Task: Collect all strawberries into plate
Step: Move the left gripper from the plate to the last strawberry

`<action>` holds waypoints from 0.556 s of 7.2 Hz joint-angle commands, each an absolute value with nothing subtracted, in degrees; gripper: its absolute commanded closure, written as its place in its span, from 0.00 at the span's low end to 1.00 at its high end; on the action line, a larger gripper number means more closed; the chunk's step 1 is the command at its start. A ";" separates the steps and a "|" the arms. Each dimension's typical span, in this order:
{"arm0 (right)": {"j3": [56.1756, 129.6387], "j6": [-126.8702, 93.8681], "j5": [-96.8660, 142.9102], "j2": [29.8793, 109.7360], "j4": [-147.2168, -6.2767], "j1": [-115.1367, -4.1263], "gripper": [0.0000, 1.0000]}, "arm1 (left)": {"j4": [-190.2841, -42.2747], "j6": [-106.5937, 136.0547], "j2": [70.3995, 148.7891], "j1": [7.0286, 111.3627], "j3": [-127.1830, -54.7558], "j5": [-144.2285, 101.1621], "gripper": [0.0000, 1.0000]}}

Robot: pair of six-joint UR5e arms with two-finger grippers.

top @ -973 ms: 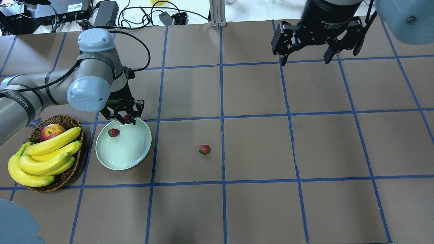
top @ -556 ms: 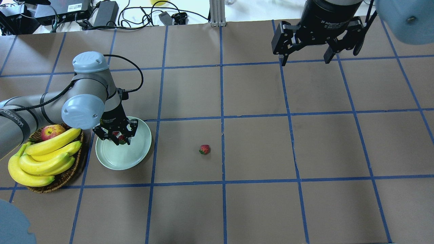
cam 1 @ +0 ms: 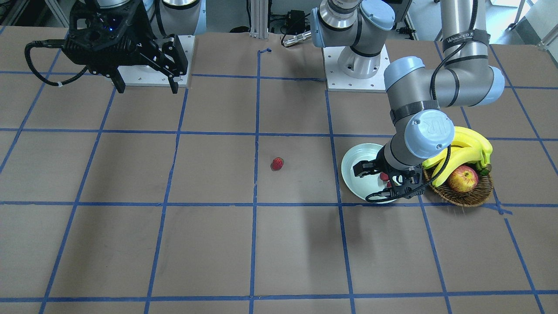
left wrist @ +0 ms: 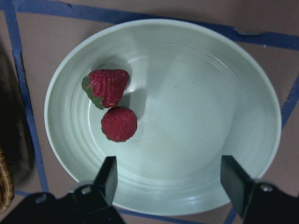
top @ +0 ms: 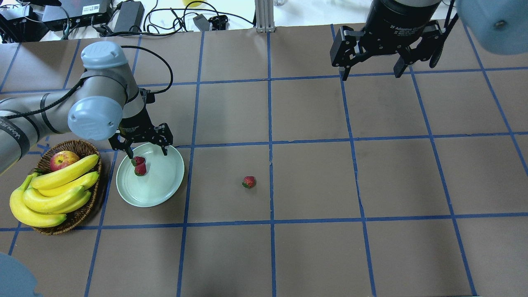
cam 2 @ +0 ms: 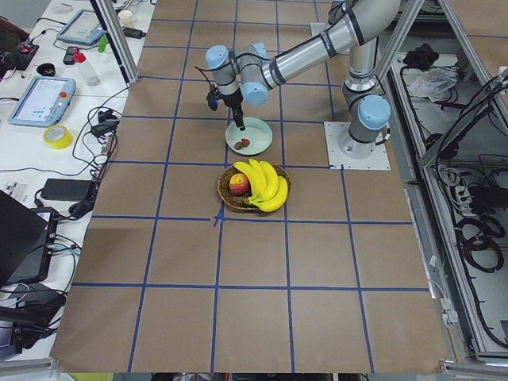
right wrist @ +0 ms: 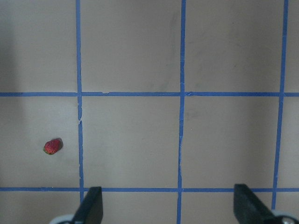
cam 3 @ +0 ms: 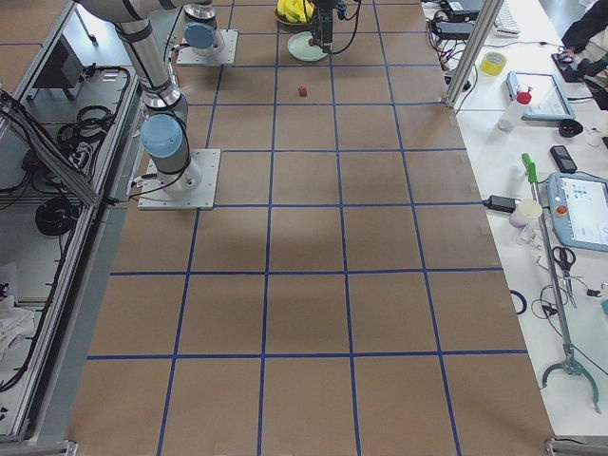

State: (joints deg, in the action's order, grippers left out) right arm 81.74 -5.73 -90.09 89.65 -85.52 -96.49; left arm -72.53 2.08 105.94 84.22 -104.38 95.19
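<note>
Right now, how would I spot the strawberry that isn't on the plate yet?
Find the wicker basket of bananas, then the pale plate beside it. Past the plate, alone on the brown paper by a blue tape line, lies the loose strawberry. The other two sit inside the plate; this one lies outside it.

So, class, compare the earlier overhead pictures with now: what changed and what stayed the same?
The left gripper carried a second strawberry over the plate, let it go beside the first strawberry, then drew back with fingers open. The third strawberry, the right gripper and the fruit basket stayed put.
</note>
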 commanded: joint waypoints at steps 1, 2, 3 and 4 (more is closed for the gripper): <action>81.74 -5.80 -90.09 89.65 -85.52 -96.50 0.00 | -74.01 2.37 105.21 89.71 -100.81 88.19 0.00; 81.74 -5.71 -90.09 89.65 -85.52 -96.50 0.00 | -73.31 2.37 105.55 92.87 -100.90 85.89 0.00; 81.74 -5.71 -90.00 89.65 -85.52 -96.50 0.00 | -71.56 2.37 106.34 96.90 -101.07 85.43 0.00; 81.74 -5.71 -90.09 89.65 -85.52 -96.50 0.00 | -71.28 2.20 106.96 100.34 -102.03 81.43 0.00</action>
State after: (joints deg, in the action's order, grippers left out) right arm 81.74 -5.72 -90.05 89.65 -85.52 -96.50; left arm -72.12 2.32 106.21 95.95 -101.30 85.03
